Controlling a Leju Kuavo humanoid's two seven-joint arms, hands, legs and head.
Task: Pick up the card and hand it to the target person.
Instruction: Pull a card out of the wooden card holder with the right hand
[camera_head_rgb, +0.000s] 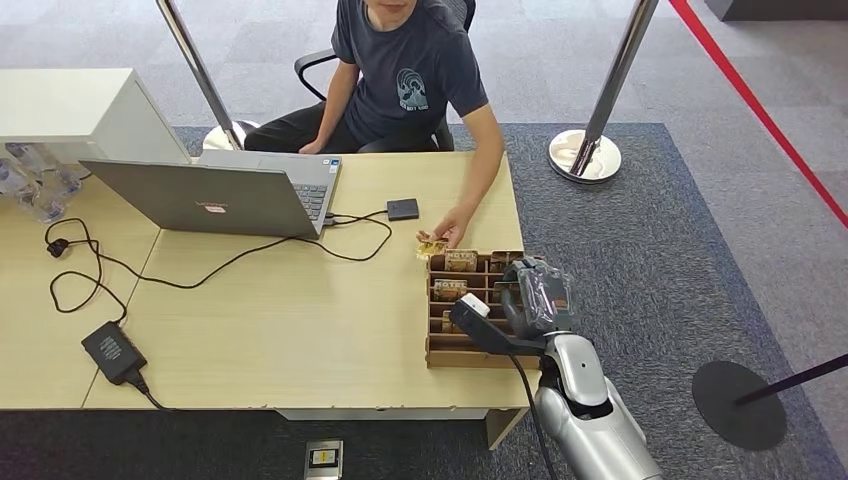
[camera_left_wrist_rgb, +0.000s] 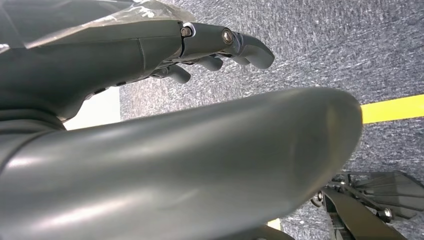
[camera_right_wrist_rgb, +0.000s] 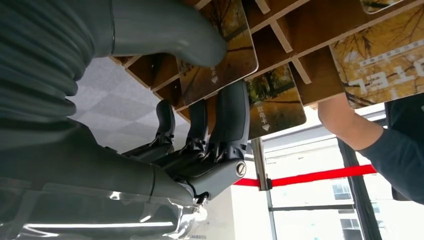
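Note:
A brown wooden card box (camera_head_rgb: 437, 353) sits at the table's right front corner, with hotel cards (camera_head_rgb: 460, 260) standing in its slots. My right hand (camera_head_rgb: 530, 297) is over the box. In the right wrist view its thumb (camera_right_wrist_rgb: 175, 35) and fingers (camera_right_wrist_rgb: 232, 115) pinch an autumn-print card (camera_right_wrist_rgb: 232, 55) still at its slot. The seated person (camera_head_rgb: 410, 70) reaches an arm (camera_right_wrist_rgb: 350, 125) to the box's far edge and holds another card (camera_head_rgb: 431, 247) there. My left hand (camera_left_wrist_rgb: 220, 47) hangs over grey carpet, fingers loosely extended, holding nothing.
A grey laptop (camera_head_rgb: 220, 195) stands open at the back left, with black cables and a power adapter (camera_head_rgb: 112, 350) trailing across the table. A small black device (camera_head_rgb: 403, 209) lies near the person's arm. Stanchion bases (camera_head_rgb: 585, 155) (camera_head_rgb: 738, 403) stand on the carpet at the right.

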